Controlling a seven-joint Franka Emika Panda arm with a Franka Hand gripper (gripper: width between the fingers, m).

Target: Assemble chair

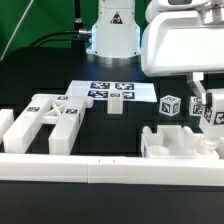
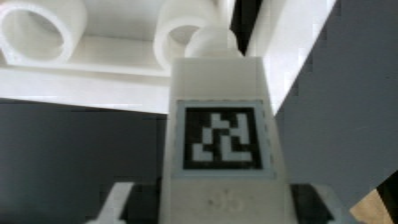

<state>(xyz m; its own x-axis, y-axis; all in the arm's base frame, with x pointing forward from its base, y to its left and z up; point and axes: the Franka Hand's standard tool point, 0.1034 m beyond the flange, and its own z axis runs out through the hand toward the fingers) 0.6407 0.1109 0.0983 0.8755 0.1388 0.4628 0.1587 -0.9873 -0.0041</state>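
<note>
My gripper [image 1: 207,103] hangs at the exterior view's right, shut on a white chair leg [image 1: 213,115] that carries a black-and-white tag. In the wrist view the leg [image 2: 222,110] runs straight out from between my fingers [image 2: 128,203], with my gripper [image 2: 222,205] clamped on its near end. The leg's far tip is close to a blocky white seat piece [image 2: 71,50] with round holes. That seat piece [image 1: 180,143] lies on the table just below the gripper. Ladder-like frame pieces [image 1: 45,112] lie at the exterior view's left.
The marker board [image 1: 112,92] lies at the back centre, with a small white part [image 1: 117,105] in front of it. A tagged white block [image 1: 170,105] stands left of the gripper. A long white border bar [image 1: 110,170] runs along the front. The arm's base [image 1: 112,35] stands behind.
</note>
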